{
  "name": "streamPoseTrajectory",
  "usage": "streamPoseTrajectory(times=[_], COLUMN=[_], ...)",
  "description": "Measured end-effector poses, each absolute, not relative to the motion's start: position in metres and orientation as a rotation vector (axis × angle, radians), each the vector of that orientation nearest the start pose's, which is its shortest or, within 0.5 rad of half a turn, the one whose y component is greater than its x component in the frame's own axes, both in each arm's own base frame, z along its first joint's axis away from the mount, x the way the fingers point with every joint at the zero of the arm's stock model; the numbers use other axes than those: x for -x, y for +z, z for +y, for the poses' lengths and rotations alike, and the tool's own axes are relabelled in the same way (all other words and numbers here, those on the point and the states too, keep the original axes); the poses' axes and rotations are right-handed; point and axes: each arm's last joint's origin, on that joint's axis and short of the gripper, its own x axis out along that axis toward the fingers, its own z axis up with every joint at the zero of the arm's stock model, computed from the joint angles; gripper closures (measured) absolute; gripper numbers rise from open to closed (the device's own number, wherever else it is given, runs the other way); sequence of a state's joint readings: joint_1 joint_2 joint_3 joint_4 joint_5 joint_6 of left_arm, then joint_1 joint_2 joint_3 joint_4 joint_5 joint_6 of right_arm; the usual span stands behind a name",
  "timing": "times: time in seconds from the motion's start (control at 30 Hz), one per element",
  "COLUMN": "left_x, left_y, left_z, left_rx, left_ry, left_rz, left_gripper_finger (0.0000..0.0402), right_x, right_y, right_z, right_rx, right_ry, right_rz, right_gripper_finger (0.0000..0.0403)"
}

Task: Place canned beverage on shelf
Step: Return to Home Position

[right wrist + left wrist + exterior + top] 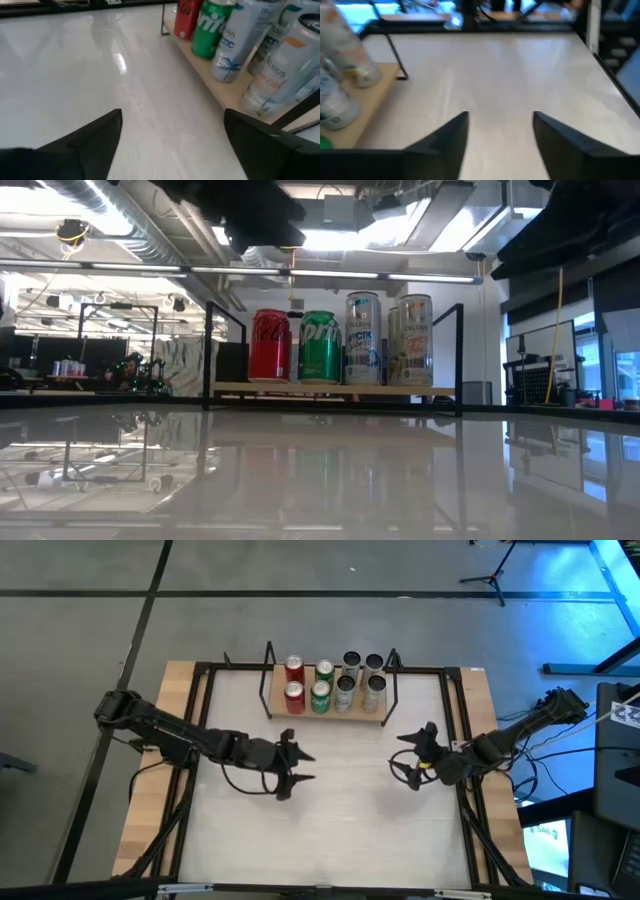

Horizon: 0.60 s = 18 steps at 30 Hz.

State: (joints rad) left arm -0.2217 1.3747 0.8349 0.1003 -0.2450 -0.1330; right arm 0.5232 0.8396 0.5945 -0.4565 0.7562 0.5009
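The shelf (330,712), a light-wood board with black wire frames at both ends, stands at the table's far middle. On it stand two red cans (294,668), two green cans (324,673) and several silver cans (373,690), all upright on their bases. They also show in the low view (320,346) and the right wrist view (212,27). My left gripper (303,767) is open and empty over the table, in front of the shelf's left half. My right gripper (404,754) is open and empty, near and right of the shelf.
A black frame runs along the white table's edges (455,720). Wood strips (160,770) border the table's left and right sides. Bare white table top (340,820) lies between and in front of the two grippers.
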Motion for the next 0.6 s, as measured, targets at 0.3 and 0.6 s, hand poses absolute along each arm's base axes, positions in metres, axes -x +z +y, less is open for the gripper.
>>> streamPoseTrajectory(times=[0.3, 0.6], left_x=[-0.265, -0.208], left_y=[0.255, 0.235], left_z=[-0.033, -0.010], left_rx=[0.002, 0.043], left_ry=[-0.011, 0.057], left_rz=[0.441, 0.264], left_gripper_finger=[0.0369, 0.0385], right_x=[-0.135, -0.105], right_y=[0.256, 0.250], right_z=[0.055, 0.038], right_rx=[0.010, 0.000], right_ry=[-0.291, -0.255], right_rz=[0.438, 0.314], right_gripper_finger=[0.0250, 0.0390])
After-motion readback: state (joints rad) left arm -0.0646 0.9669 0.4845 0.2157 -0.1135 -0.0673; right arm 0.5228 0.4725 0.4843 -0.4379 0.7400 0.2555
